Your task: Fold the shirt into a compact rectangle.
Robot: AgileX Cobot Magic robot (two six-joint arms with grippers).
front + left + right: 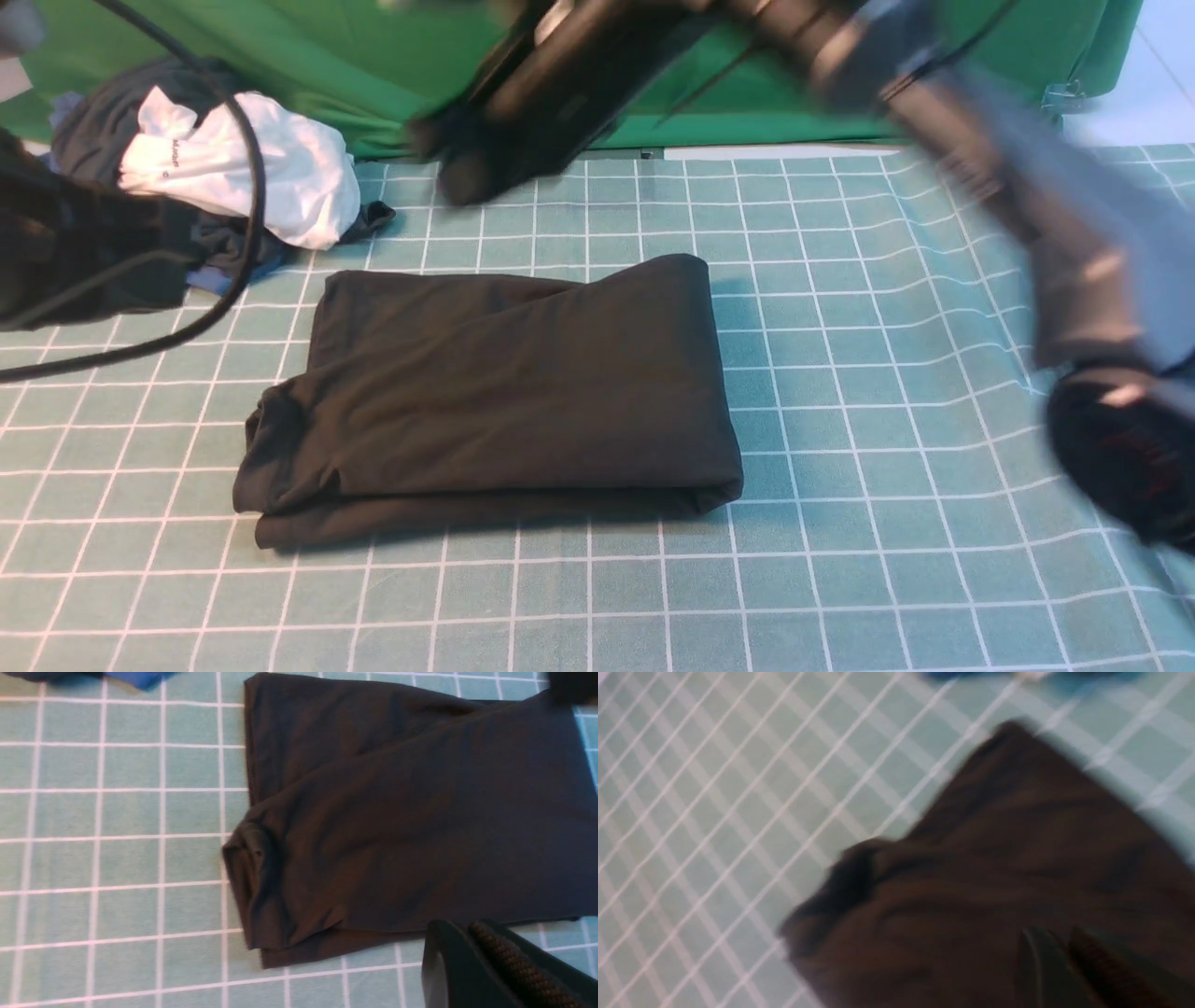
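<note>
Shirt (495, 392) folded, no print readable; left fingers (495, 961) together, empty; right fingers (1064, 966) blurred, indeterminate

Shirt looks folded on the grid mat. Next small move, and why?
Probably pull both arms clear and stop, or at most square the shirt's left end. The shirt already lies as a compact layered rectangle on the checked mat, held by neither hand. The left hand looks shut and empty in the air off its left end. The left end is a bit bunched, with the lower layer peeking out.
</note>
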